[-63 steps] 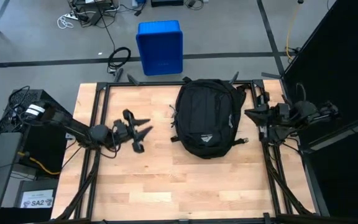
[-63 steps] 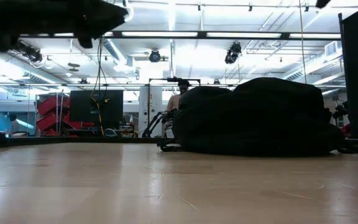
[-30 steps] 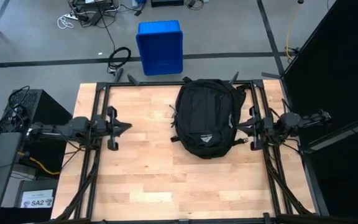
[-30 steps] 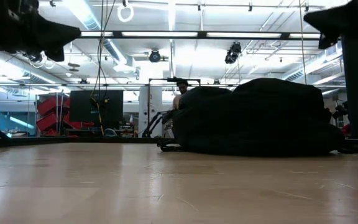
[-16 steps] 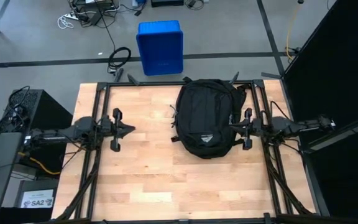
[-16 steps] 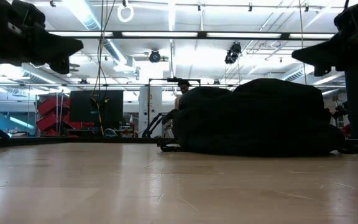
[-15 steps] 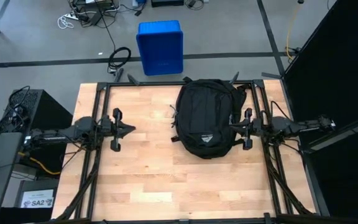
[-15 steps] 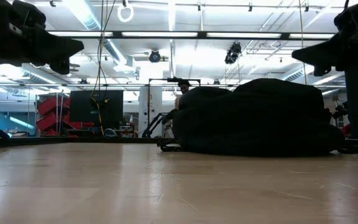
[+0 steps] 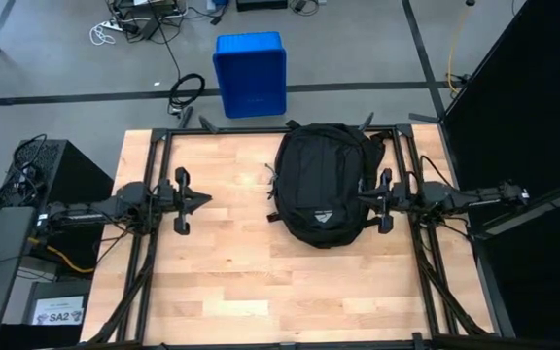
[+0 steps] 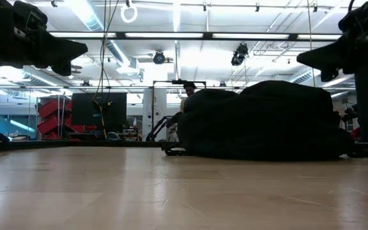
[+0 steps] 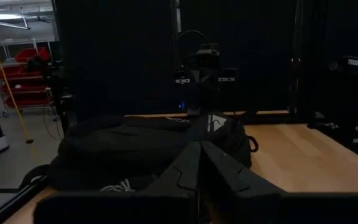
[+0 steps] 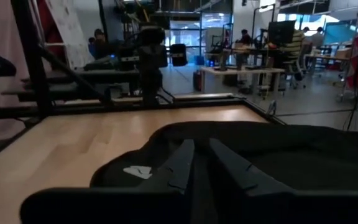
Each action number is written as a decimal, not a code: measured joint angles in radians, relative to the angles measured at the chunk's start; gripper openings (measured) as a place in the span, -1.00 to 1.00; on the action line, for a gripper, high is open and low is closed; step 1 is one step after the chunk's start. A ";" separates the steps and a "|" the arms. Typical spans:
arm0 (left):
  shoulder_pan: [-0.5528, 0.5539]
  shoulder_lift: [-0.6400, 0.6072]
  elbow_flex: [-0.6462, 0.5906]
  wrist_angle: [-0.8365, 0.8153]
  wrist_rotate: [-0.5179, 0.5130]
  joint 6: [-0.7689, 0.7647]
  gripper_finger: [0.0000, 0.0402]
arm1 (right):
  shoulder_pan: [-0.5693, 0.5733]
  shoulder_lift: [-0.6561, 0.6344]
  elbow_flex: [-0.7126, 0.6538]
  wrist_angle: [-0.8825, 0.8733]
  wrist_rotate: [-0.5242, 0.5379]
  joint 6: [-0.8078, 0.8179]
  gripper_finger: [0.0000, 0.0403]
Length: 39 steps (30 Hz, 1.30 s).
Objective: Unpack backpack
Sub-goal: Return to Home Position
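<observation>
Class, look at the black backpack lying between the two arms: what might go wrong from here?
The right gripper hangs right beside the backpack, so its next move might snag fabric or a strap. The left gripper sits far off, so it probably could not steady the backpack.

Bright ceiling lights (image 10: 177,57) glare in the low view, silhouetting the backpack (image 10: 267,121); left wrist view dim.

A blue bin (image 9: 250,74) stands on grey floor (image 9: 358,49) beyond the wooden table (image 9: 261,282).
</observation>
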State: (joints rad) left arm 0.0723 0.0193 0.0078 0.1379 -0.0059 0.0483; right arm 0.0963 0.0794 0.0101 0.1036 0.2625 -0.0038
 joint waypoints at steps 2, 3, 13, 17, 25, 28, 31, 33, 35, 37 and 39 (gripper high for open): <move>0.000 0.000 0.000 0.000 0.000 0.000 -1.00 | 0.001 0.000 0.000 0.006 -0.001 0.003 -0.86; 0.000 0.000 0.000 0.000 0.000 0.000 -1.00 | 0.000 -0.001 0.000 0.007 0.000 0.002 -0.85; 0.000 0.000 0.000 0.006 -0.001 0.000 -1.00 | 0.000 -0.001 0.000 0.007 0.000 0.002 -0.84; 0.000 0.000 -0.001 0.006 -0.001 0.000 -1.00 | 0.000 0.000 0.000 0.007 0.000 0.002 -0.88; 0.000 0.000 -0.001 0.006 -0.001 0.000 -1.00 | 0.000 0.000 0.001 0.007 0.000 0.002 -0.84; 0.000 0.000 -0.001 0.006 -0.001 0.000 -1.00 | 0.000 0.000 0.001 0.007 0.001 0.002 -0.82; 0.000 0.000 -0.001 0.006 -0.001 0.000 -1.00 | 0.000 0.000 0.001 0.007 0.000 0.002 -0.81; 0.000 0.000 -0.001 0.006 -0.001 0.000 -1.00 | 0.000 0.000 0.001 0.007 0.001 0.002 -0.80; 0.000 0.000 -0.001 0.006 -0.001 0.000 -1.00 | 0.000 0.000 0.001 0.007 0.001 0.002 -0.80; 0.000 0.000 -0.001 0.006 -0.001 0.000 -1.00 | 0.000 0.000 0.001 0.007 0.001 0.002 -0.81; 0.000 0.000 -0.001 0.006 -0.001 0.000 -1.00 | 0.000 0.000 0.001 0.007 0.001 0.002 -0.82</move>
State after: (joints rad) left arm 0.0723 0.0193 0.0067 0.1443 -0.0071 0.0479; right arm 0.0967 0.0792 0.0109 0.1104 0.2630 -0.0021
